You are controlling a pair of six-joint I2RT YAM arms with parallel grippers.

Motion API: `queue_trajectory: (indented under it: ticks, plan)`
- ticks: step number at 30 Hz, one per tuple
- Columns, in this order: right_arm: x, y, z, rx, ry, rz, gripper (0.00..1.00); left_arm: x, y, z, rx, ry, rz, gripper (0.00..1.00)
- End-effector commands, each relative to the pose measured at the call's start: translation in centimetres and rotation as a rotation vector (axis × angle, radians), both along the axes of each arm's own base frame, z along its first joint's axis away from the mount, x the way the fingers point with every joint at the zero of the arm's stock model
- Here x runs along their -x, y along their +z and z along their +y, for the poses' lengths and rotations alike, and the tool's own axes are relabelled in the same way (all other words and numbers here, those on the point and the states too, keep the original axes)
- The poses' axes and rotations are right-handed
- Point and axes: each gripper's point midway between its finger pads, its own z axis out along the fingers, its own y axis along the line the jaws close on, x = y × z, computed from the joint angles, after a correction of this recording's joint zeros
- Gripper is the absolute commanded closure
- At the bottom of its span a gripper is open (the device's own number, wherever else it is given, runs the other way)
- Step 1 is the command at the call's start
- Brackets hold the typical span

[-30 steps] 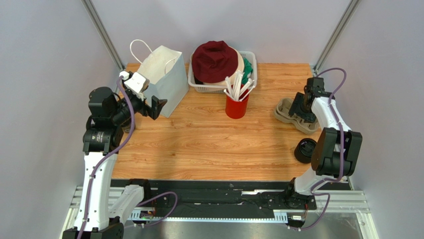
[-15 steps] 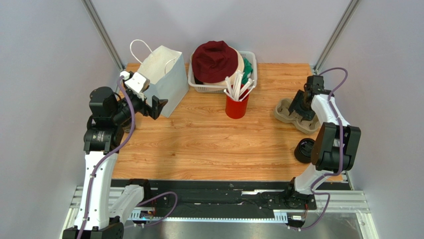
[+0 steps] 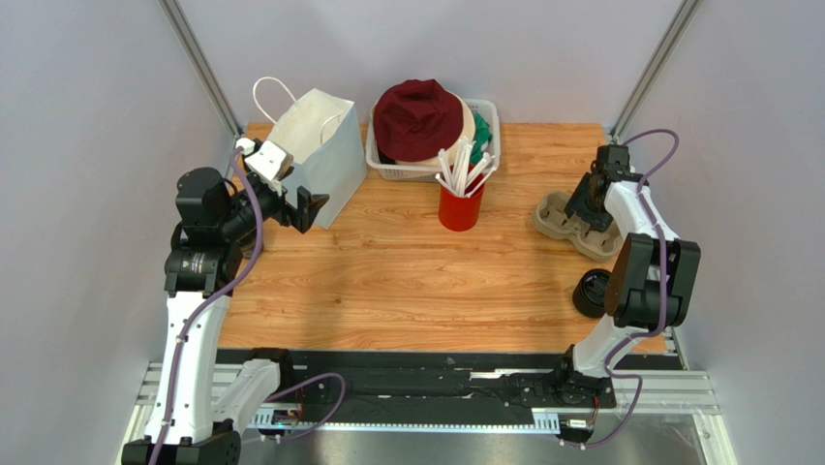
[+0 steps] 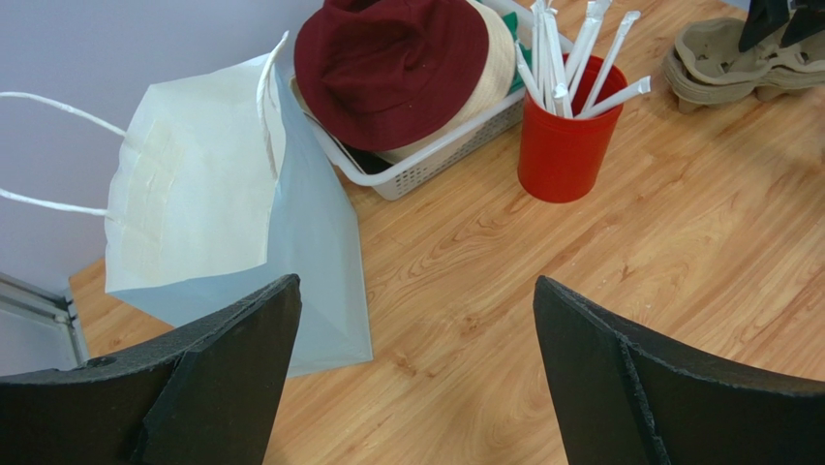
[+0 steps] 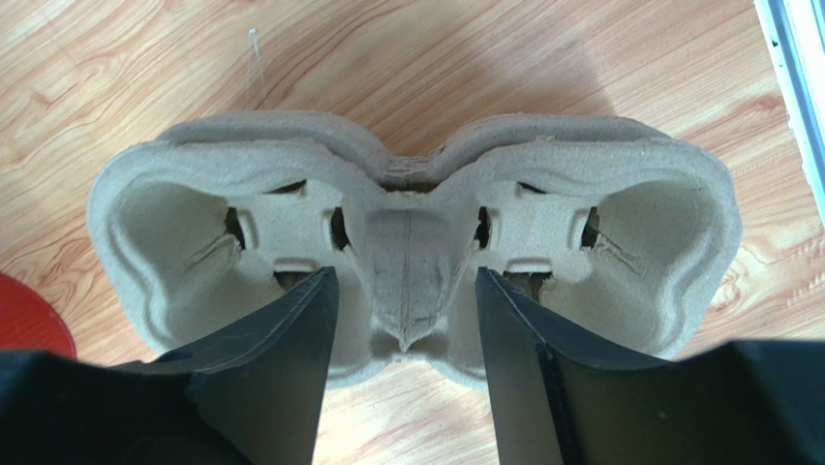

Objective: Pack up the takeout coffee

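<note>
Fingers of my right gripper stand partly open, one on each side of the raised middle ridge of the pulp cup carrier. A sliver of gap shows on both sides, so I record no confirmed hold. The carrier's long axis runs across my fingers, and both wells are empty.

I take the coffee cup to be the dark round thing on the table. It sits toward the front edge from the carrier, beside the elbow of my right arm, which half hides it. I cannot confirm the lid. My right arm is much the nearer.

My left gripper hangs wide open and empty at the far side, just beside the white paper bag. The red cup of straws and the hat basket stand between, well apart from the carrier.
</note>
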Motion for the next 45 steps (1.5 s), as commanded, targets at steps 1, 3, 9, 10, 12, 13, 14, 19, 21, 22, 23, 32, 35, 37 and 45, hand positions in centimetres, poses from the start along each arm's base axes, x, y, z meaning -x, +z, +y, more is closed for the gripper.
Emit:
queue_trajectory:
  ticks: [1, 3, 9, 10, 12, 13, 14, 19, 21, 22, 23, 32, 35, 37, 45]
  plan:
    - [-2.2, 1.2, -1.2, 0.042, -0.039, -0.076, 0.44, -0.1, 0.2, -0.5, 0.015, -0.026, -0.013, 0.02]
    - [-2.3, 1.3, -1.1, 0.044, -0.037, -0.076, 0.46, -0.1, 0.3, -0.5, 0.015, -0.026, -0.015, 0.02]
    - [-2.4, 1.1, -0.3, 0.049, -0.001, -0.054, 0.49, -0.3, 0.1, -0.6, 0.017, -0.031, -0.009, 0.02]
    - [-2.5, 1.1, -0.2, 0.053, 0.006, -0.051, 0.49, -0.3, 0.2, -0.6, 0.018, -0.029, -0.013, 0.02]
    - [-2.9, 1.0, 0.3, 0.064, 0.04, -0.037, 0.5, -0.3, 0.0, -0.5, 0.019, -0.027, -0.008, 0.02]
    - [-3.0, 0.9, 0.4, 0.072, 0.046, -0.032, 0.5, -0.3, 0.1, -0.5, 0.019, -0.027, -0.012, 0.02]
    - [-3.2, 0.7, 0.6, 0.082, 0.066, -0.024, 0.52, -0.3, 0.1, -0.5, 0.019, -0.027, -0.009, 0.02]
    - [-3.4, 0.8, 0.9, 0.105, 0.096, 0.003, 0.55, -0.3, 0.1, -0.5, 0.018, -0.027, -0.012, 0.02]
    - [-3.3, 0.9, 0.7, 0.13, 0.098, 0.01, 0.53, -0.3, 0.1, -0.5, 0.018, -0.027, -0.012, 0.02]
    - [-3.5, 1.1, 0.7, 0.136, 0.103, 0.008, 0.52, -0.3, 0.0, -0.6, 0.018, -0.029, -0.01, 0.02]
    - [-3.5, 1.0, 0.7, 0.139, 0.108, 0.013, 0.52, -0.4, 0.0, -0.5, 0.018, -0.027, -0.01, 0.02]
    - [-4.1, 0.3, 1.6, 0.144, 0.151, 0.072, 0.49, -0.1, 0.2, -0.4, 0.019, -0.02, -0.016, 0.02]
    - [-3.2, 0.4, 1.6, 0.155, 0.155, 0.076, 0.48, -0.2, 0.3, -0.5, 0.02, -0.024, -0.019, 0.02]
    - [-2.8, 0.6, 1.7, 0.153, 0.158, 0.071, 0.48, -0.2, 0.1, -0.5, 0.021, -0.024, -0.013, 0.02]
    - [-1.3, -0.8, 1.8, 0.145, 0.166, 0.117, 0.49, 0.0, 0.4, -0.5, 0.021, -0.024, -0.023, 0.02]
